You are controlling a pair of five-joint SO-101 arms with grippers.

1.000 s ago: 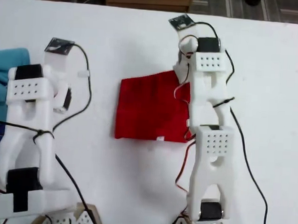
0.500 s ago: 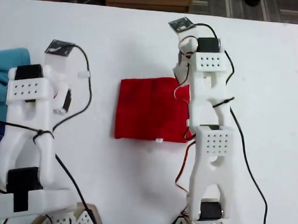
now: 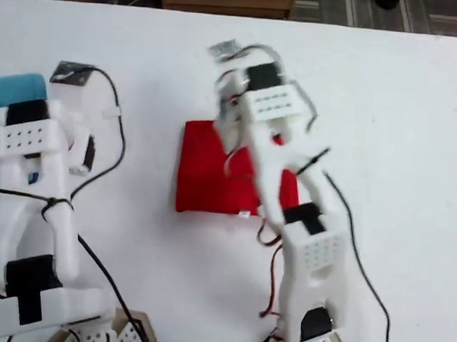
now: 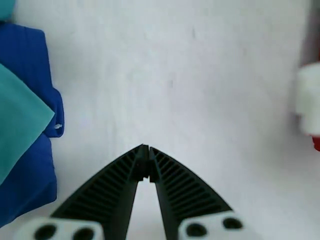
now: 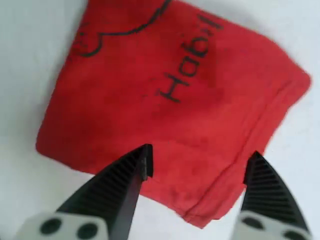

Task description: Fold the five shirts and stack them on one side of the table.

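Note:
A folded red shirt (image 3: 204,170) lies flat on the white table (image 3: 415,112) between the two arms. The right arm (image 3: 272,143) stretches across the shirt's right part. In the right wrist view my right gripper (image 5: 200,162) hangs open just above the red shirt (image 5: 170,105), near one of its edges, holding nothing. My left gripper (image 4: 146,162) is shut and empty over bare table. A teal shirt (image 4: 15,115) lies on a blue shirt (image 4: 27,65) beside it. From above, the teal shirt (image 3: 18,87) peeks out behind the left arm (image 3: 36,176) at the table's left edge.
Black and red cables (image 3: 112,126) trail from both arms over the table. A white part of the right arm (image 4: 309,97) shows far off in the left wrist view. Bare table spreads to the right of the right arm and along the far side.
The red shirt's raised far right corner dropped flat a second ago. Since then the right arm has swung left over the shirt, and the left arm has shifted slightly left.

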